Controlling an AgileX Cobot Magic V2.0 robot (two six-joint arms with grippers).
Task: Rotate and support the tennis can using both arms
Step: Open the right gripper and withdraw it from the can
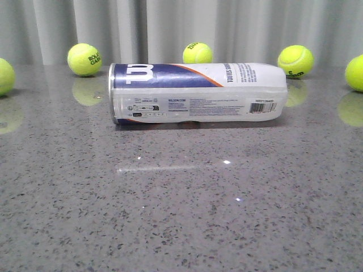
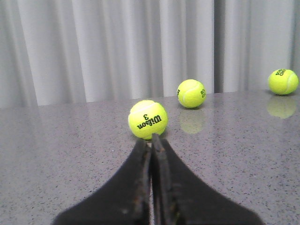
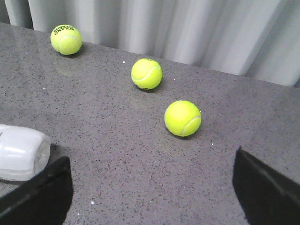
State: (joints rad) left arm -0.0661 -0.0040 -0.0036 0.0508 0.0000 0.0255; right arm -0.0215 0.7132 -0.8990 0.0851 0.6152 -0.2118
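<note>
The tennis can (image 1: 195, 93) lies on its side across the back middle of the grey table (image 1: 181, 215), with its silver rim at the left and its white closed end at the right. The navy W label and orange stripe face up, and the barcode is near the right end. Neither arm shows in the front view. My left gripper (image 2: 152, 139) is shut and empty, low over the table and pointing at a tennis ball; the can is out of that view. My right gripper (image 3: 151, 157) is wide open and empty, with the can's white end (image 3: 21, 152) just beside one finger.
Several yellow-green tennis balls lie along the back by the grey curtain (image 1: 84, 59) (image 1: 197, 53) (image 1: 295, 60) (image 1: 356, 72). A Wilson ball (image 2: 147, 119) sits just ahead of my left fingertips. Three balls (image 3: 183, 118) (image 3: 146, 73) (image 3: 66, 39) lie beyond my right gripper.
</note>
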